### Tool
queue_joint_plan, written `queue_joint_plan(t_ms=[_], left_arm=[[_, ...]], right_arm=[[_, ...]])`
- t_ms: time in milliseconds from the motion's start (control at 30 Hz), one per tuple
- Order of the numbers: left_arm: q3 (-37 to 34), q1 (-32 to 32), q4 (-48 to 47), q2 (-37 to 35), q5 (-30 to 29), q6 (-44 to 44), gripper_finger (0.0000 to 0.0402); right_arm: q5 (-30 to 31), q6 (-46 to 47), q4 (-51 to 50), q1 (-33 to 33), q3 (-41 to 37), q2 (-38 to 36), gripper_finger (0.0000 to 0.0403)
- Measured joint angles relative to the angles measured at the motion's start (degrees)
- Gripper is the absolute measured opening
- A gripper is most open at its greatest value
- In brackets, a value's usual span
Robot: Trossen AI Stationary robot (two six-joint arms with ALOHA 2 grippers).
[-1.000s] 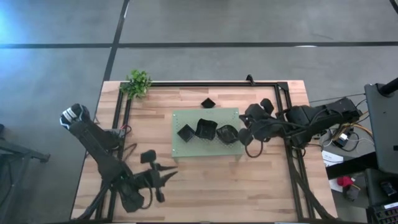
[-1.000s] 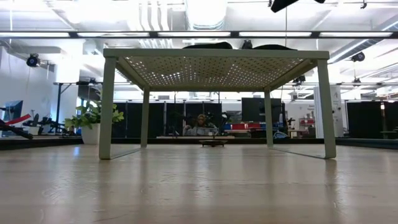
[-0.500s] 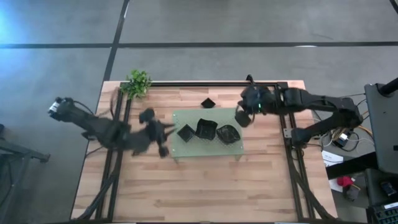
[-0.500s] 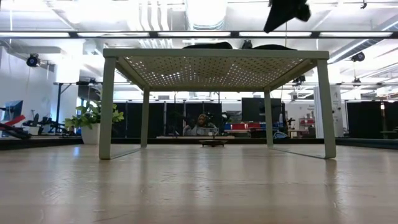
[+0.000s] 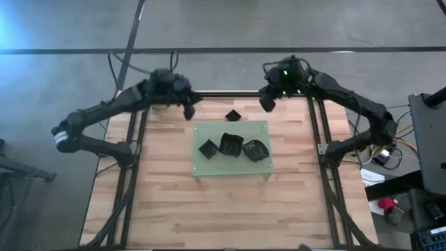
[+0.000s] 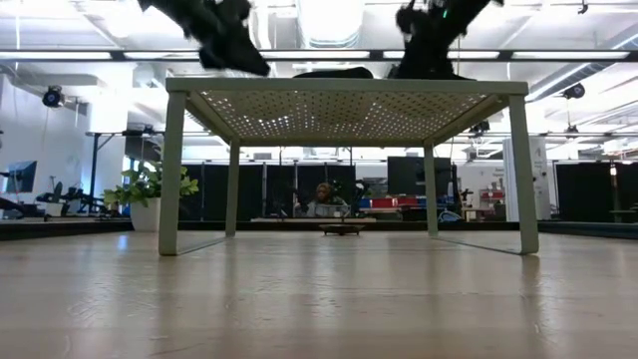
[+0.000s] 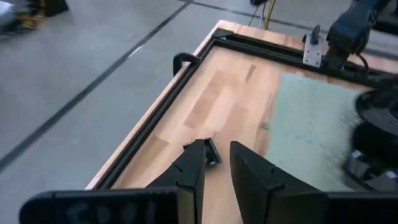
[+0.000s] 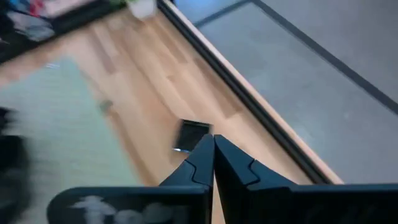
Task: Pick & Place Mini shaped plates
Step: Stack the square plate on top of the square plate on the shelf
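Observation:
Three mini shaped plates, glossy black (image 5: 208,148) (image 5: 231,144) (image 5: 255,149), lie on the light green perforated mat (image 5: 209,131), which stands raised on legs (image 6: 171,170). A further small square plate (image 5: 233,115) rests on the wood behind the mat; it also shows in the left wrist view (image 7: 212,154) and the right wrist view (image 8: 190,135). My left gripper (image 5: 189,111) (image 7: 217,163) hovers open at the far left of the mat, holding nothing. My right gripper (image 5: 265,104) (image 8: 213,144) hovers shut at the far right of the mat, holding nothing.
Black frame rails (image 5: 209,93) run along the table's far edge and down both sides. A leafy plant (image 6: 150,189) shows at the far left in the low view. Bare wood (image 5: 223,209) lies in front of the mat. Equipment (image 5: 425,153) stands off the table's right side.
My left gripper has swung from the table's near left corner up to the far edge, left of the mat, rolling as it went. My right gripper has moved from the mat's right end toward the far edge. The plates have kept their places.

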Motion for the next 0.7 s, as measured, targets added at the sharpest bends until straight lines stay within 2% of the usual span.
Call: queue_joint_plan(t_ms=[67, 133, 300, 467, 700], left_arm=[[0.0, 4.4, 1.8, 2.7, 5.9, 1.4, 0.0071], [0.0, 7.1, 2.6, 5.7, 8.7, 3.1, 0.0071], [0.0, 8.5, 3.4, 12.1, 9.4, 6.6, 0.0071], [0.0, 8.4, 3.7, 15.9, 9.8, 8.7, 0.0071], [0.0, 8.5, 3.7, 16.9, 9.9, 9.7, 0.0071]], right_arm=[[-1.9, -2.2, 0.9, -2.8, 0.0, 2.4, 0.0008], [-4.7, -3.9, 2.3, -5.4, 0.0, 5.0, 0.0008], [-12.6, -7.0, 6.2, -10.4, 0.0, 11.7, 0.0008], [-14.3, -11.2, 6.6, -12.6, 1.1, 17.8, 0.0008], [-17.0, -18.9, 4.1, -13.2, 6.0, 24.4, 0.0008]])
